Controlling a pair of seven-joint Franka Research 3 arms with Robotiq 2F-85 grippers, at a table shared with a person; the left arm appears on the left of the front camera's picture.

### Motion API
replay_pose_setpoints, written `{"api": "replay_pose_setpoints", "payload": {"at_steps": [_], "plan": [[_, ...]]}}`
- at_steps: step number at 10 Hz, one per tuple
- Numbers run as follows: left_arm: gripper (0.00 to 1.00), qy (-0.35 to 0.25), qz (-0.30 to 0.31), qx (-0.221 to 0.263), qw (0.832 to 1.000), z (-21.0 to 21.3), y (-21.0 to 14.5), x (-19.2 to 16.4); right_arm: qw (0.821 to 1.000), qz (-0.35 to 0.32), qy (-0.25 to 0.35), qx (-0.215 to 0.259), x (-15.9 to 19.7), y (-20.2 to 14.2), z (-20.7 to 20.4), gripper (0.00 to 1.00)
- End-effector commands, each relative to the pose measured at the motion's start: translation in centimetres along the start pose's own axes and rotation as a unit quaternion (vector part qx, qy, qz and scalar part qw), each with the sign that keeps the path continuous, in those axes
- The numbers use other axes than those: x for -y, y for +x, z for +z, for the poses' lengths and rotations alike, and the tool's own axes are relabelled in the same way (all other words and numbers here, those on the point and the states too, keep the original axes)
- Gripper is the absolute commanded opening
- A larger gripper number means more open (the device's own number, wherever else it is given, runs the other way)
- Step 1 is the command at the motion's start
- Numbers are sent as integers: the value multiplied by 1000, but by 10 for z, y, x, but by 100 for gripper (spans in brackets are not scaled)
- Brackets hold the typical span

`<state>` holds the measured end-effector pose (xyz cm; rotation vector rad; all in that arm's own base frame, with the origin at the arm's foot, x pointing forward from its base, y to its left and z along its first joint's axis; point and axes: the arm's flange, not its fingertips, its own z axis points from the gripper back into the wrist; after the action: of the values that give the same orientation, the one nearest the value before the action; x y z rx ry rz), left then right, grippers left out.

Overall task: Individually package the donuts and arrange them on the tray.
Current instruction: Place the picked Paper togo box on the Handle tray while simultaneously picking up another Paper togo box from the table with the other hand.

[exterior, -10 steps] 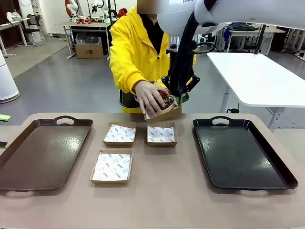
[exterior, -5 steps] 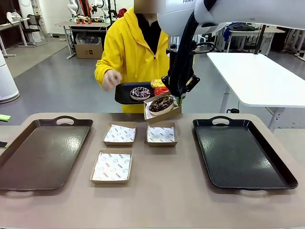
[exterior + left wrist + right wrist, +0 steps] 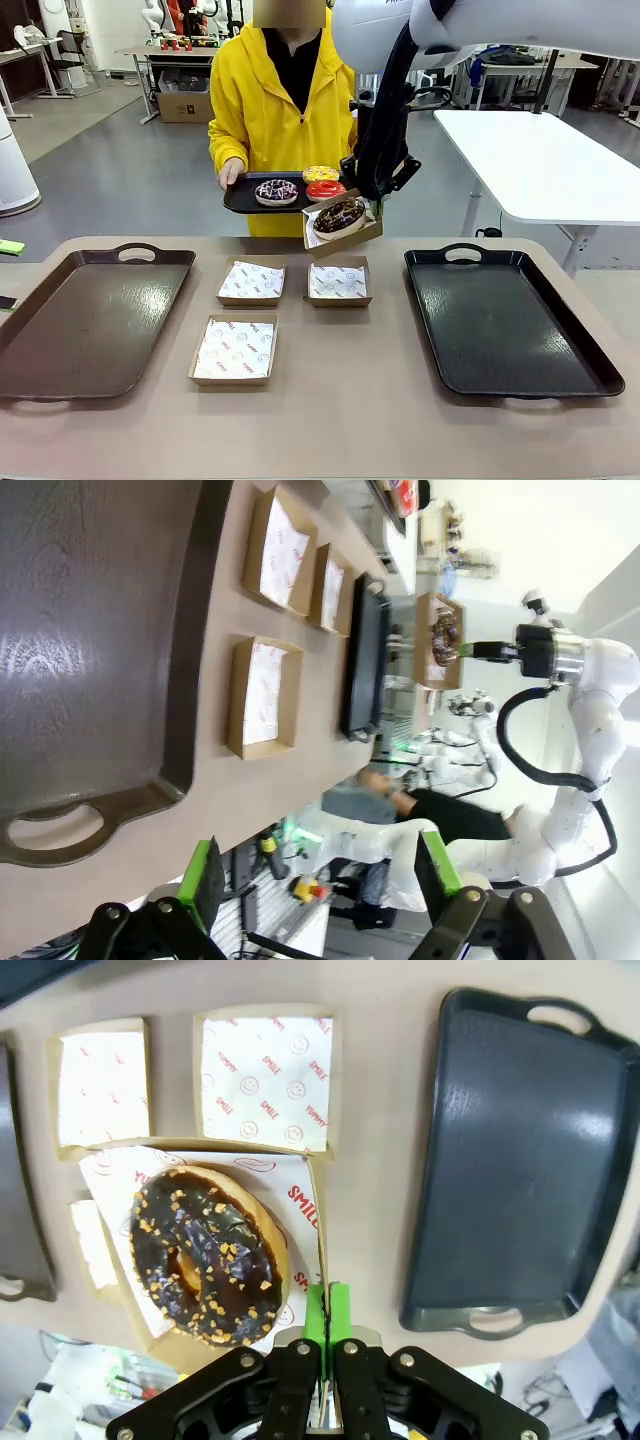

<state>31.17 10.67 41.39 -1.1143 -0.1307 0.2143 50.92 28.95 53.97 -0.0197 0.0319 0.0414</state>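
My right gripper (image 3: 376, 207) is shut on the side wall of a paper-lined cardboard box (image 3: 345, 236), held tilted in the air above the table's far edge. In the box lies the chocolate sprinkled donut (image 3: 339, 216). The right wrist view has the gripper (image 3: 326, 1305) pinching the box wall (image 3: 322, 1260) beside that donut (image 3: 205, 1255). The person holds a small black tray (image 3: 240, 202) with the drizzled donut (image 3: 276, 191), yellow donut (image 3: 320, 174) and red donut (image 3: 325, 189). My left gripper (image 3: 320, 875) is open and holds nothing, near the brown tray (image 3: 90, 630).
Three empty lined boxes (image 3: 252, 281) (image 3: 339, 282) (image 3: 235, 349) sit mid-table. A large brown tray (image 3: 90, 320) lies at the left and a large black tray (image 3: 510, 320) at the right, both bare. A white table (image 3: 540, 160) stands behind on the right.
The person's hand left the held box, leaving the chocolate donut in it, and the person stood upright with the small tray. My right gripper stayed put.
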Motion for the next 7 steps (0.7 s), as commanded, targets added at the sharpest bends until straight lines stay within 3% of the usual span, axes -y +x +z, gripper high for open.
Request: {"api": "replay_pose_setpoints", "payload": {"at_steps": [1, 4, 7], "plan": [[100, 95, -42, -11, 995, -4, -9, 49, 1000, -6, 11, 22, 47, -43, 8, 1], [100, 238, -77, -61, 966, -39, 2, 147, 998, -27, 44, 48, 137, -76, 10, 1], [100, 394, -105, -73, 910, -105, 9, 205, 997, -33, 52, 51, 202, -91, -25, 1]]}}
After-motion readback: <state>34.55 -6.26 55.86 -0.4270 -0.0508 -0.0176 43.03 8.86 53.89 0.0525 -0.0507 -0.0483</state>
